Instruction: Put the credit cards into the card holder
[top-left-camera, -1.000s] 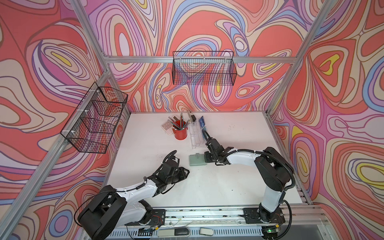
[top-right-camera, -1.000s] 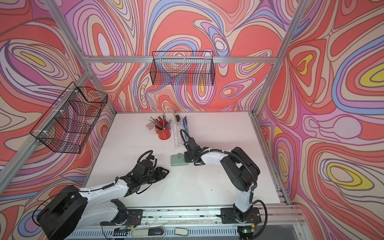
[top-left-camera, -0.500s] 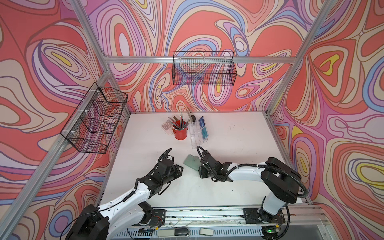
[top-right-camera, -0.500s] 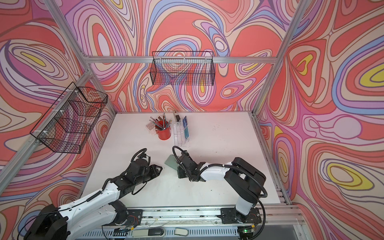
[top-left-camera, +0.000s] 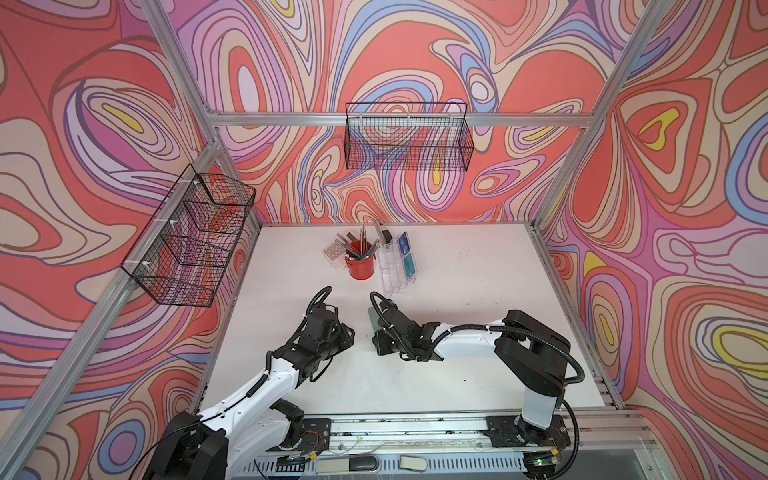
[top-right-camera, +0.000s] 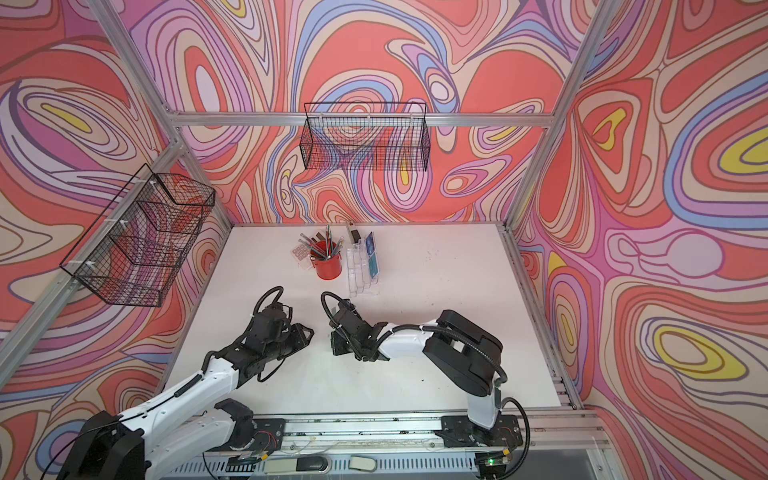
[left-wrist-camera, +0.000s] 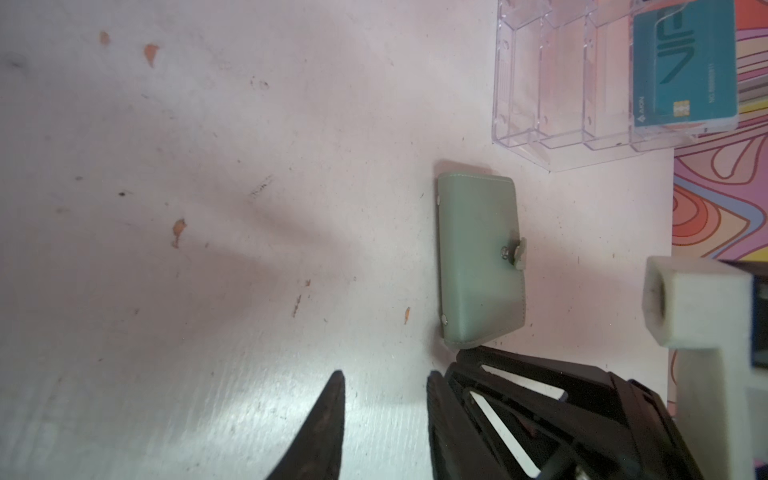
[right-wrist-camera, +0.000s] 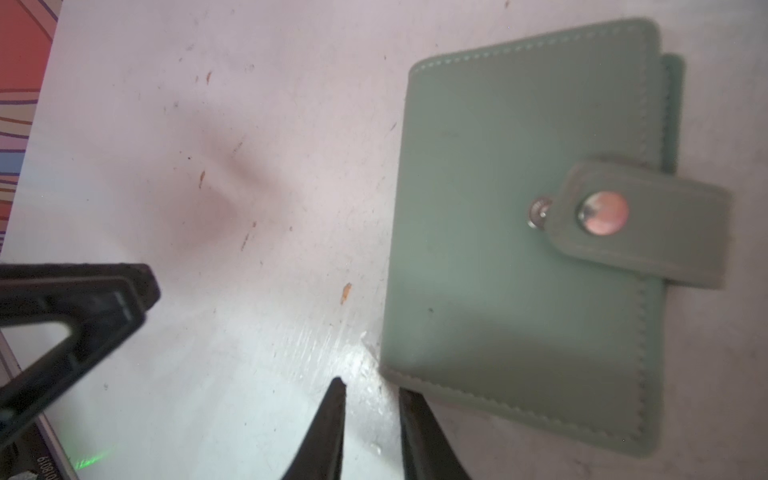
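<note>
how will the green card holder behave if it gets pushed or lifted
The card holder lies flat on the smooth table, so it probably slides rather than tips. Its strap looks unsnapped beside the stud, so the cover may flop open when lifted.

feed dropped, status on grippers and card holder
Left gripper and right gripper open, empty. Card holder flat, closed, strap unsnapped. Teal card in acrylic stand. Nothing blocking.
</note>
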